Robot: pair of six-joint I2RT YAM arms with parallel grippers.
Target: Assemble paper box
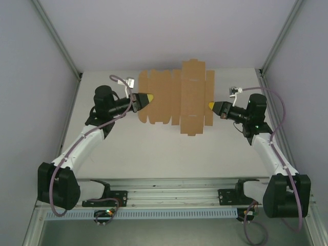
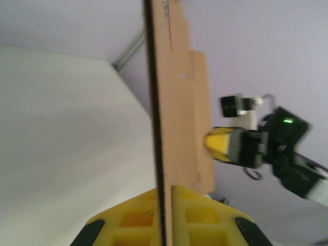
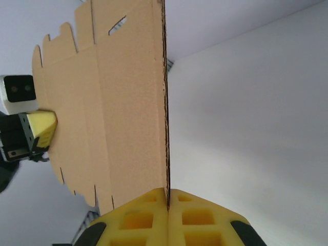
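Observation:
The paper box [image 1: 177, 97] is a flat brown die-cut sheet with flaps and tabs, held up over the back of the table between both arms. My left gripper [image 1: 149, 97] is shut on the sheet's left edge. My right gripper [image 1: 210, 106] is shut on its right edge. In the left wrist view the sheet [image 2: 177, 102] runs edge-on out of my yellow left gripper [image 2: 164, 190], and the right gripper [image 2: 221, 143] pinches its far side. In the right wrist view the sheet [image 3: 123, 102] rises from my right gripper [image 3: 167, 191], with the left gripper [image 3: 45, 126] at its far edge.
The white table [image 1: 154, 154] lies under the sheet. Pale enclosure walls with metal corner posts [image 1: 60, 43] close in the left, back and right. A metal rail [image 1: 169, 197] with the arm bases runs along the near edge.

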